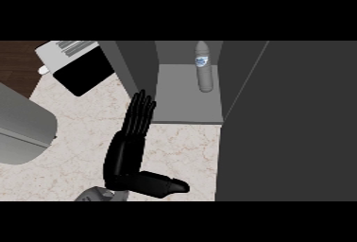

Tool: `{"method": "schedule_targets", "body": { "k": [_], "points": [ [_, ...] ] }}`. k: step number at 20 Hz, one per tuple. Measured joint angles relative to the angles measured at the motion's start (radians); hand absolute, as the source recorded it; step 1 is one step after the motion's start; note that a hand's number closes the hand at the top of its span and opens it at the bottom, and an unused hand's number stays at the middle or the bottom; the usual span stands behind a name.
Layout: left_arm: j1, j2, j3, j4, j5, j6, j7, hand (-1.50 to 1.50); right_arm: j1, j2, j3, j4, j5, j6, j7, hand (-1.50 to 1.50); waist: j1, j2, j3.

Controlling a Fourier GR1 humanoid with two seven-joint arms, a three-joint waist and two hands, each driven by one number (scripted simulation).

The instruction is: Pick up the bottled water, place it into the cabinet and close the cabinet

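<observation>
Left hand (129,144), fingers straight and together, is held above the counter (83,118) by the cabinet (188,113). The bottle (203,66) stands upright inside on the shelf. It's probably light, smooth and rolls easily; best held around the middle.
</observation>
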Motion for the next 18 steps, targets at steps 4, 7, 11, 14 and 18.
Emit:
{"method": "schedule_targets", "body": {
  "k": [4,7,11,14,18],
  "points": [
    [0.106,0.055,0.006,-0.084,0.004,-0.021,-0.027,-1.5,0.0,-0.003,0.117,-0.006,0.024,0.002,0.052,1.5,-0.002,0.001,-0.001],
    [0.175,0.092,0.009,-0.149,0.005,-0.031,-0.04,-1.5,0.002,-0.004,0.207,-0.013,0.049,0.0,0.088,1.5,-0.005,0.0,-0.001],
    [0.222,0.129,0.032,-0.195,0.015,-0.05,-0.048,-1.5,-0.033,0.018,0.329,-0.043,0.126,-0.034,0.145,1.5,-0.008,0.001,-0.002],
    [0.263,0.162,0.058,-0.236,0.03,-0.065,-0.049,-1.5,-0.053,0.04,0.408,-0.065,0.207,-0.073,0.191,1.5,-0.01,0.0,-0.003],
    [0.326,0.195,0.09,-0.276,0.05,-0.091,-0.071,-1.5,-0.1,0.071,0.483,-0.066,0.258,-0.133,0.263,1.5,-0.008,-0.002,-0.004]
  ]
}}
